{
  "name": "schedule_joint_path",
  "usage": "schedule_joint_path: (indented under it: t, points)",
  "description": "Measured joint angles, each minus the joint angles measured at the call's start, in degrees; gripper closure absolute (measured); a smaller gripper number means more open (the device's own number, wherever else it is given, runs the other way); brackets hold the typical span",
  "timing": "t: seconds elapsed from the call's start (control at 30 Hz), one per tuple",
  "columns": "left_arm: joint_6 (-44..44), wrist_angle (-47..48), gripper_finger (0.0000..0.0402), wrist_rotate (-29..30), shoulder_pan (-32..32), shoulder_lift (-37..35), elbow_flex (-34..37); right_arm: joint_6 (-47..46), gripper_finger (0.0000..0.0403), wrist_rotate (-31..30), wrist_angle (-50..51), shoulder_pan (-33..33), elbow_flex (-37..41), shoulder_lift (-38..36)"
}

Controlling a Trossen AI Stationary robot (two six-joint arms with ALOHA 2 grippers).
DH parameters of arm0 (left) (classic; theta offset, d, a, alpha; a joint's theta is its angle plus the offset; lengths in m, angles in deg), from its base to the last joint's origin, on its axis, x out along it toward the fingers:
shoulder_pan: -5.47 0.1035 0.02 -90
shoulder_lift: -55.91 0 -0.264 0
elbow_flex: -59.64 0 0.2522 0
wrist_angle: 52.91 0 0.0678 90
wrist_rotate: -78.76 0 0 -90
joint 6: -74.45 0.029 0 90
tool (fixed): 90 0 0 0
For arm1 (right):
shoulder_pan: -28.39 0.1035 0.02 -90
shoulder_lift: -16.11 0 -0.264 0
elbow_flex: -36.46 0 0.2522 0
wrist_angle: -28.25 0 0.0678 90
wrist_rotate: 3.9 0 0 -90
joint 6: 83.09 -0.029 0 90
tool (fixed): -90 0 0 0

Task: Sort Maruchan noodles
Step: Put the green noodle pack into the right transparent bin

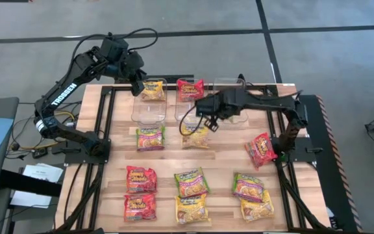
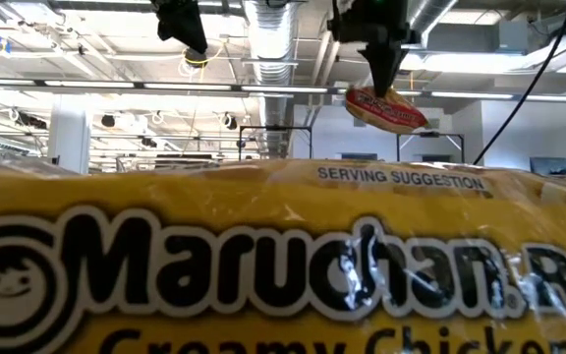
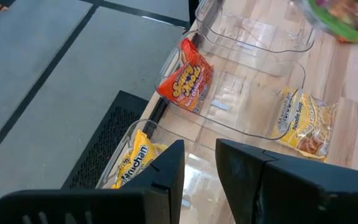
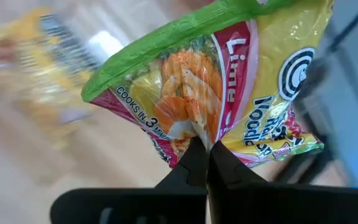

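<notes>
One lime packet [image 4: 216,81] with a green top edge hangs pinched in the right claw [image 4: 207,149], whose two fingers are clamped together on the wrapper's lower edge. In the low view it dangles in the air below that claw, well clear of the table [image 1: 219,166]. From above, we see the right claw at the near edge of the middle bin [image 1: 188,104], with a yellow packet [image 1: 195,138] lying on the wood just below and in front of it.

Beyond the claw, the middle bin holds a red packet [image 1: 191,89] leaning on its wall; the right bin [image 1: 229,97] stands just beside the claw on the arm's own side. The left bin [image 1: 149,107] holds a yellow packet [image 1: 152,90], and the left claw [image 1: 137,84] hovers at that bin's far corner – fingers a little apart, nothing between them.

Farther out from the right claw, we count more packets flat on the table: a green-edged one [image 1: 150,138] in front of the left bin, a red one [image 1: 260,149] near the right arm's base, and along the near side two red [image 1: 140,179], two green [image 1: 191,182] and two yellow [image 1: 191,208] – none touching either claw.
</notes>
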Motion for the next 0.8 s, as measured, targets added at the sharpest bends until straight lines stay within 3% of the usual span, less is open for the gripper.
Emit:
schedule_joint_path:
  t: [0.33,0.57,0.8]
  points:
    - [-0.56,0.37,0.0321,1.74,-0.02,0.00,0.00,6.79,0.0398,-22.98,-0.01,-6.91,3.63,0.00]
    - [-1.64,0.33,0.0321,4.47,-0.01,0.00,0.00,7.06,0.0398,-27.26,-7.06,-10.54,13.89,0.04]
    - [-2.65,0.31,0.0321,4.57,0.00,0.00,0.00,13.51,0.0398,-24.79,-19.63,-13.84,21.90,0.08]
